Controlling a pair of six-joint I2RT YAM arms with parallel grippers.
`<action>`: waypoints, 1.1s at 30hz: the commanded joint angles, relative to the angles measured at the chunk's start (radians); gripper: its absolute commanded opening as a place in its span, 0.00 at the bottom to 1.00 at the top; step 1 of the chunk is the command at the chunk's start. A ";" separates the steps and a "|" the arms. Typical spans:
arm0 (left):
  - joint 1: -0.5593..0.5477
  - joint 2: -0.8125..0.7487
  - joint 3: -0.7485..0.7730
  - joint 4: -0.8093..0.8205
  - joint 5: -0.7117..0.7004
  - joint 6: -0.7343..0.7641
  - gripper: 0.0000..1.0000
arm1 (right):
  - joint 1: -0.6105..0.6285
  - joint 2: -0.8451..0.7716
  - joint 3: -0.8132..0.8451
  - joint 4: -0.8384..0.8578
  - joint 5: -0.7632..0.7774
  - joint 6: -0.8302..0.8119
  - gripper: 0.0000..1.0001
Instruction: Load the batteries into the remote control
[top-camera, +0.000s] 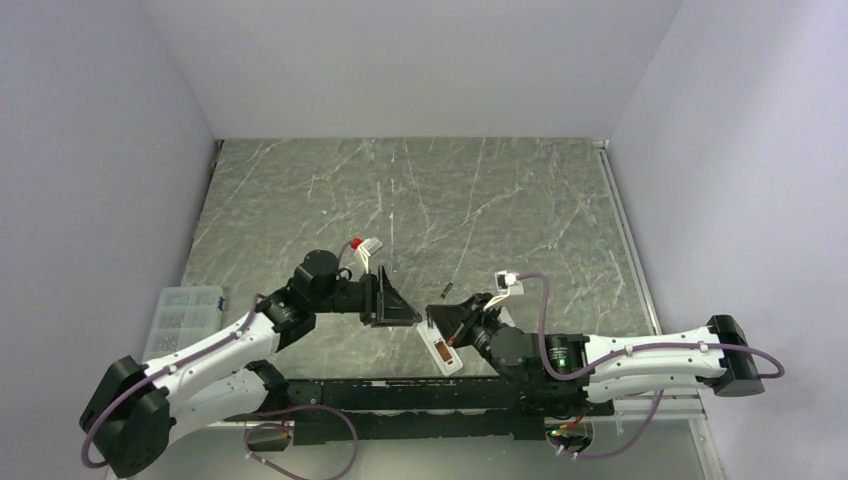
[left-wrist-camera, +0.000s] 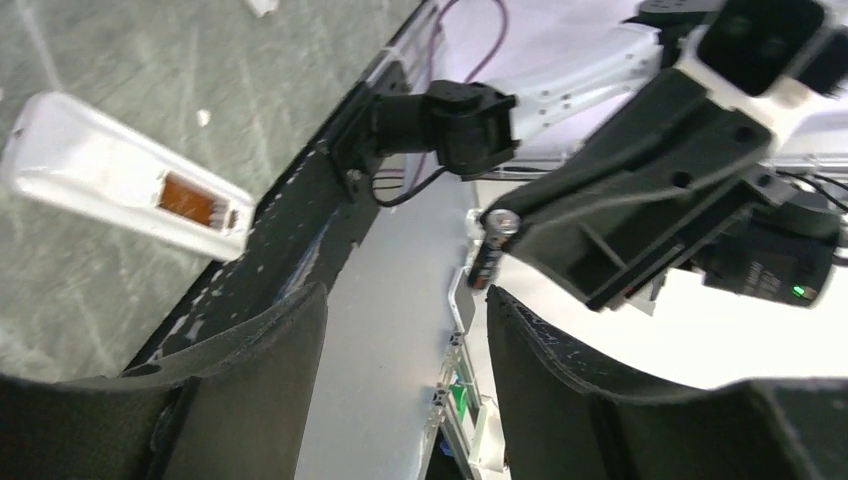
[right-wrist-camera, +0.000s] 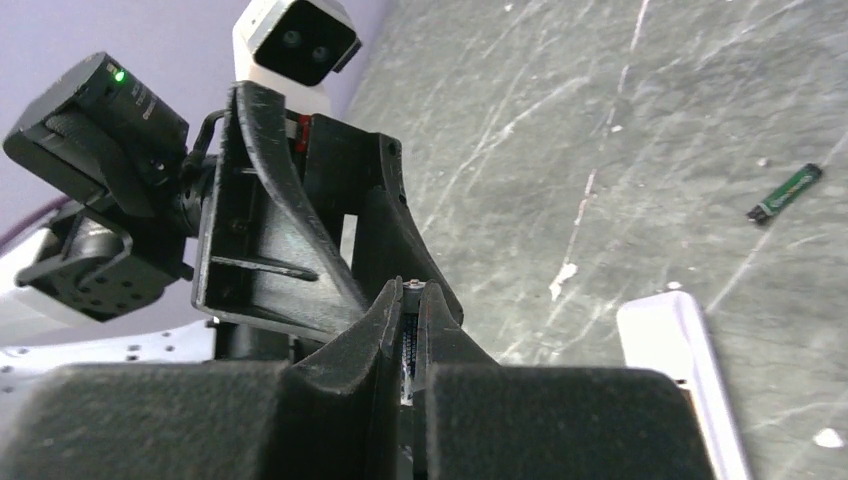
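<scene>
Right gripper (right-wrist-camera: 410, 292) is nearly closed, pinching the held battery (left-wrist-camera: 489, 252) between its fingertips. One end of the cell pokes out past the tips in the left wrist view. Left gripper (left-wrist-camera: 405, 300) is part open with nothing between its fingers. It faces the right gripper, near it but apart.

Remote control (top-camera: 441, 351) lies flat on the table (top-camera: 470, 190), back side up. Its battery bay is open and shows orange inside. In the top view its far end sits under the right gripper's tips; how high they are above it can't be told. Its near end is close to the black base rail (top-camera: 420, 395) along the table's near edge, so that side is tight. The right arm crowds its right side.

Loose battery (top-camera: 449, 291) lies on the table just beyond the two grippers, touching neither and apart from the remote control. From there, open marbled surface runs to the back wall (top-camera: 410, 60), with side walls bounding the left and right edges. A clear plastic parts box (top-camera: 185, 308) sits at the left table edge, well apart from the left gripper.
</scene>
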 joint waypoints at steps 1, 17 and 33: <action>0.000 -0.074 -0.003 0.123 0.037 -0.031 0.65 | 0.001 -0.003 -0.004 0.162 -0.030 0.036 0.00; 0.000 -0.123 -0.035 0.321 0.103 -0.118 0.51 | -0.030 0.081 -0.025 0.461 -0.041 0.095 0.00; 0.000 -0.118 -0.045 0.393 0.123 -0.143 0.29 | -0.038 0.096 -0.025 0.463 -0.023 0.143 0.00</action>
